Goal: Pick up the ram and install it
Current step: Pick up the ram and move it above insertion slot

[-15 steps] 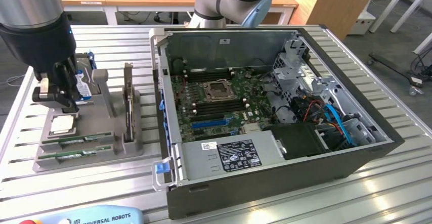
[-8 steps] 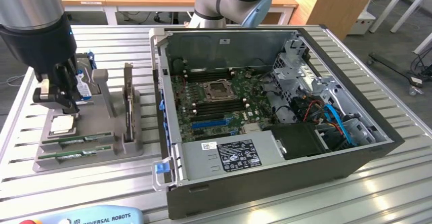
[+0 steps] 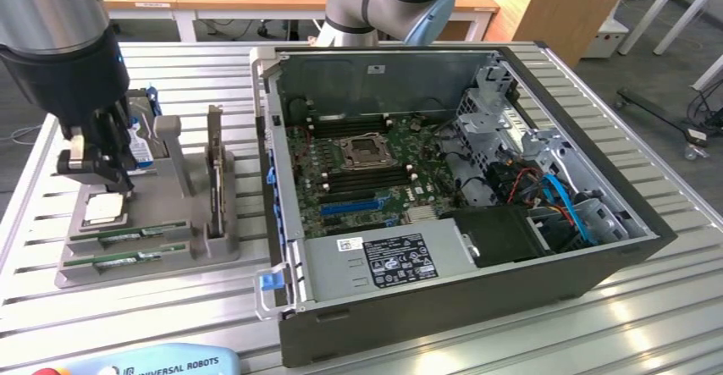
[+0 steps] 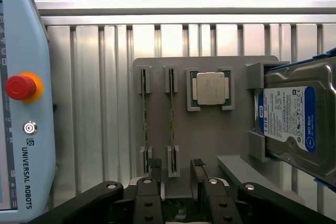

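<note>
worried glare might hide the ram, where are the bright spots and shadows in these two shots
Exterior view: strong glare on the table slats at the view's right, the computer case dimmer inside, the ram sticks evenly lit. Wrist view: bright, uneven shine on the table slats, a mild sheen on the processor, no glare on the ram sticks.

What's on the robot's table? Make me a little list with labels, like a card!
claw: the claw is open, holds nothing and hangs over the gray holder
ram sticks: two ram sticks stand on edge in the holder's slots, side by side
processor: a square silver processor lies flat in the holder beside the sticks
hard drive: a hard drive with a blue-white label, at the holder's end
computer case: an open computer case on the exterior view's right of the holder
ram installed: not yet
</note>
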